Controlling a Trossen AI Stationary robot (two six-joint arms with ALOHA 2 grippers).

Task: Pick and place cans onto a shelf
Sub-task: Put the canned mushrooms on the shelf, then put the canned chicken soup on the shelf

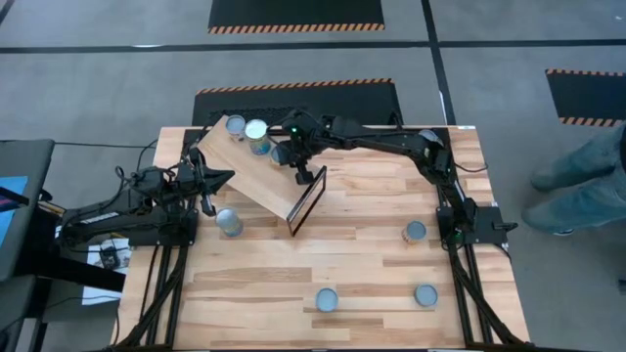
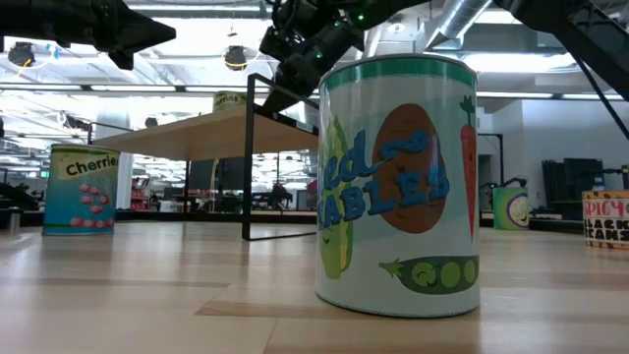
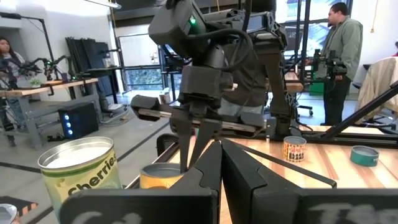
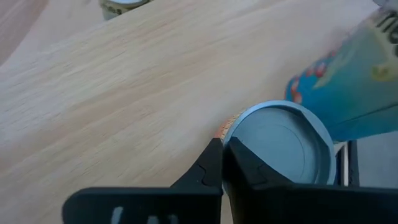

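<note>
reading the labels first: in the low view the nearest can (image 2: 398,187) shows vegetables with letters "ed" and "ables", a teal can (image 2: 81,190) at the left says "cherries", and one at the right edge (image 2: 605,218) shows "spicy". all have silvery round tops. from above, eight cans are counted: three on the slanted light wood shelf (image 1: 266,178) in the upper middle of the frame and five on the table (image 1: 372,244). the right gripper (image 1: 300,177) hangs over the shelf, fingers together, holding nothing. the left gripper (image 1: 217,181), at the shelf's left edge, is also closed and empty.
</note>
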